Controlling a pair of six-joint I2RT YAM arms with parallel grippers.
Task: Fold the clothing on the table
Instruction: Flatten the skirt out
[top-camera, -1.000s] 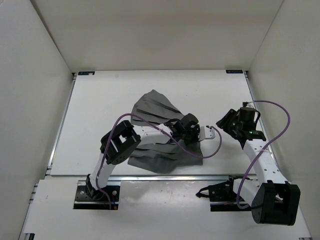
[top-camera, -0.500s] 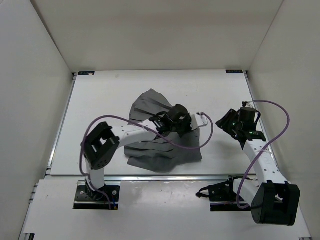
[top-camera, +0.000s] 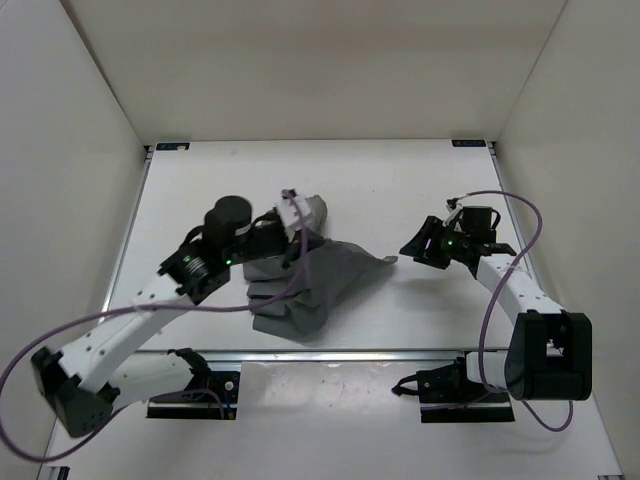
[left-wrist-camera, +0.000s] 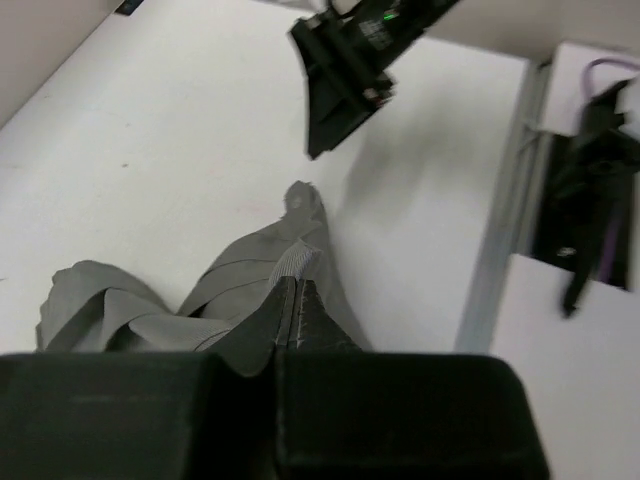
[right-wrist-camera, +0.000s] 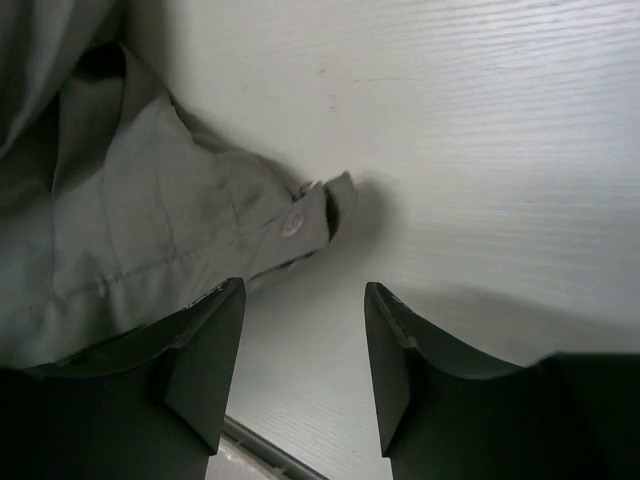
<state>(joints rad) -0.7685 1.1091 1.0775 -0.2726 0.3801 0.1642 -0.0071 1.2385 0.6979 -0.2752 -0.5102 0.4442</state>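
Pinching the one clothing (top-camera: 335, 280) (dark grey) is the left claw (left-wrist-camera: 296, 290); the right claw (right-wrist-camera: 302, 292) gapes apart.

The dark grey pleated fabric garment (top-camera: 315, 285) lies bunched and partly folded over itself mid-way across the flat white rectangular table (top-camera: 200, 180), with 1 narrow buttoned tab (right-wrist-camera: 300, 222) pointing right.

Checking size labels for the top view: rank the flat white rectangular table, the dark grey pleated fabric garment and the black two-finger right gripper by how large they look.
1. flat white rectangular table
2. dark grey pleated fabric garment
3. black two-finger right gripper, clearly the smallest
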